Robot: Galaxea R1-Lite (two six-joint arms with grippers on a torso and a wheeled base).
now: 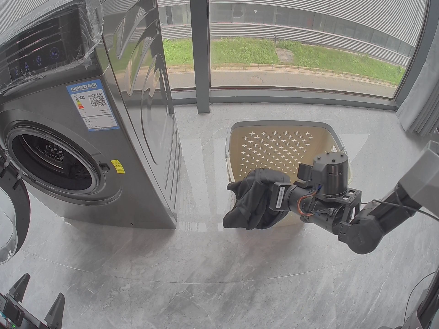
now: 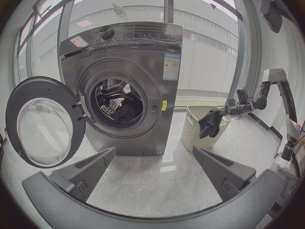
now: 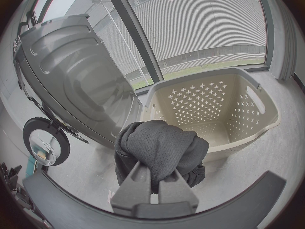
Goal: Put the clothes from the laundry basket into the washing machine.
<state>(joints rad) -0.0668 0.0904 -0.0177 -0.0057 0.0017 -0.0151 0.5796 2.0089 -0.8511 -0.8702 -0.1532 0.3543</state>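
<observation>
Nearly done: right gripper (image 3: 155, 175) clenched on dark garment (image 1: 251, 199) beside seemingly empty laundry basket (image 1: 283, 126); washing machine (image 2: 165, 112) open, clothes (image 2: 124, 113) inside; left gripper (image 2: 153, 150) splayed.

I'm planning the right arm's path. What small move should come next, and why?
Probably swing the right gripper leftward toward the drum. It is shut on the garment, which hangs at the basket's near corner. The door stands open, with the drum off to the robot's left.
</observation>
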